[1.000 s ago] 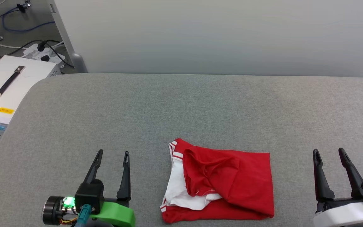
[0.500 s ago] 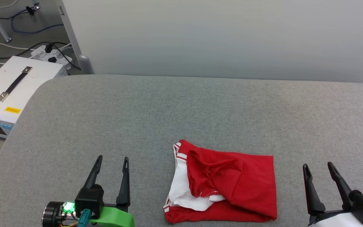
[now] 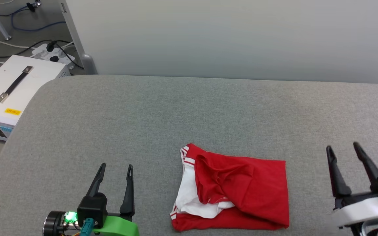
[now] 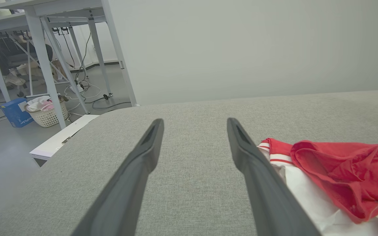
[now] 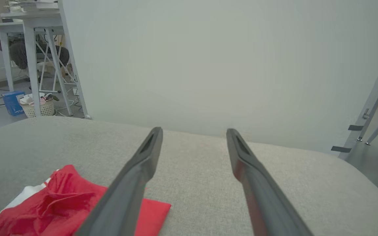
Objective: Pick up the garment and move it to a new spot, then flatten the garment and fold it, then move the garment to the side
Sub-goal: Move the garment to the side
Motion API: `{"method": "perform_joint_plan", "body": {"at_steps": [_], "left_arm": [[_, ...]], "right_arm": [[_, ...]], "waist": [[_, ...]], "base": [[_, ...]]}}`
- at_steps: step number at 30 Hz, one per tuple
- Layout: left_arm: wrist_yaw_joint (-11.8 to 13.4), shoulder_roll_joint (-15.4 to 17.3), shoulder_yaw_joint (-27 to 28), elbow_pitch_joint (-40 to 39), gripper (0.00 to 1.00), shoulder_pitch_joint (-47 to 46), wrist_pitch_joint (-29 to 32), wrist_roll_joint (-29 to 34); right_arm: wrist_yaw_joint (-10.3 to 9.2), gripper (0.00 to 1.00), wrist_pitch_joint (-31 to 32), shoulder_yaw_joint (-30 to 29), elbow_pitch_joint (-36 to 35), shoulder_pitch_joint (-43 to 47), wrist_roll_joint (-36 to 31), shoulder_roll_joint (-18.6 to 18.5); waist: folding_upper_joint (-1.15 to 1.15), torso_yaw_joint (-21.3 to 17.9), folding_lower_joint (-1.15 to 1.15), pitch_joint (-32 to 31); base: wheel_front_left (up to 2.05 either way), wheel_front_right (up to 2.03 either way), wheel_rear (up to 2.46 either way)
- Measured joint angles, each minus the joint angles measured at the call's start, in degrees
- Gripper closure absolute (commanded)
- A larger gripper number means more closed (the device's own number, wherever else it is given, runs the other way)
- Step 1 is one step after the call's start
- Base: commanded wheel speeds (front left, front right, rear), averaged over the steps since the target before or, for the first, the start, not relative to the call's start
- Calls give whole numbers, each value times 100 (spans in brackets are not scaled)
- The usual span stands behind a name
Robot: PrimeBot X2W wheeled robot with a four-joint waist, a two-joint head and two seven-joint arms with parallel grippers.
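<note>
nearest me, my left gripper (image 3: pixel 116 165) and right gripper (image 3: pixel 342 146) both stand spread wide, holding nothing. between them the garment (image 3: pixel 241 193) lies near the front edge of the grey fabric-covered table (image 3: pixel 189 111). it's a rough folded rectangle, long axis left to right, with striped trim and white sleeve toward my left and soft red cloth rumpled on top. further left sits a white case (image 3: pixel 15 88) with a black strap handle.
</note>
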Motion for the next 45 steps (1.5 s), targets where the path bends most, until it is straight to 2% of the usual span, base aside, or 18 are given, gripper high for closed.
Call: {"method": "perform_joint_plan", "body": {"at_steps": [3, 5, 7, 8, 11, 12, 17, 25, 32, 37, 38, 39, 40, 42, 45], "left_arm": [[0, -1, 3, 0, 0, -3, 0, 0], [0, -2, -1, 0, 0, -9, 0, 0], [0, -5, -18, 0, 0, -24, 0, 0], [0, -9, -22, 2, 0, -35, 0, -1], [1, -13, -23, 1, 0, -54, 0, -1], [1, -16, -22, -5, 0, -106, 0, -1], [-1, -31, -44, -10, 0, -237, 0, -1], [-9, -58, -79, -38, 0, -478, 0, -1], [-23, -80, -109, -33, 0, -621, 0, 0], [-27, -109, -122, -30, 0, -717, 0, 0], [-27, -115, -114, -23, 0, -738, 0, 0], [-27, -116, -113, -20, 0, -738, 0, 0], [-26, -119, -110, -14, 0, -738, 0, 0], [-24, -132, -103, 40, 0, -728, 0, 0], [-25, -140, -116, 59, 0, -722, 0, 0]], "right_arm": [[0, 0, 121, 77, -16, -485, 227, -390], [0, 0, 479, 216, -55, -826, 399, -733], [0, 0, 1304, 545, -169, -1210, 804, -1171], [0, 0, 2340, 873, -223, -1489, 1366, -1563], [0, 0, 3375, 1125, -207, -1670, 2037, -1890], [0, 0, 4242, 1278, -74, -1777, 2754, -2102], [0, 0, 5331, 1467, 337, -1792, 3578, -2204], [0, 0, 5785, 1778, 883, -1869, 3929, -1927], [0, 0, 5680, 2035, 1644, -2110, 4132, -1508], [0, 0, 5570, 2365, 1965, -2225, 4231, -1454], [0, 26, 5373, 2594, 2034, -2267, 4331, -1538], [0, 94, 5279, 2653, 2035, -2268, 4354, -1569], [0, 100, 5203, 2700, 2031, -2269, 4374, -1593], [0, 100, 4564, 3019, 1998, -2366, 4394, -1724], [0, 100, 4270, 3156, 1911, -2423, 4358, -1837]], "waist": [[0, -6, 0, 58], [0, 2, 0, 101], [0, 27, 0, 153], [0, 56, 0, 211], [0, 80, 0, 267], [0, 95, 0, 335], [0, 139, 0, 487], [0, 283, 0, 808], [0, 453, 0, 1060], [0, 571, 0, 1190], [0, 650, 0, 1242], [0, 661, 0, 1243], [0, 663, 0, 1238], [0, 612, 0, 1107], [0, 569, 0, 1018]], "base": [[0, 0, 0], [0, 0, 0], [0, 0, 0], [0, 0, 0], [0, 0, 0], [0, 0, 0], [0, 0, 0], [0, 0, 0], [0, 0, 0], [0, 0, 0], [0, 0, 0], [0, 0, 0], [0, 0, 0], [0, 0, 0], [0, 0, 0]]}}
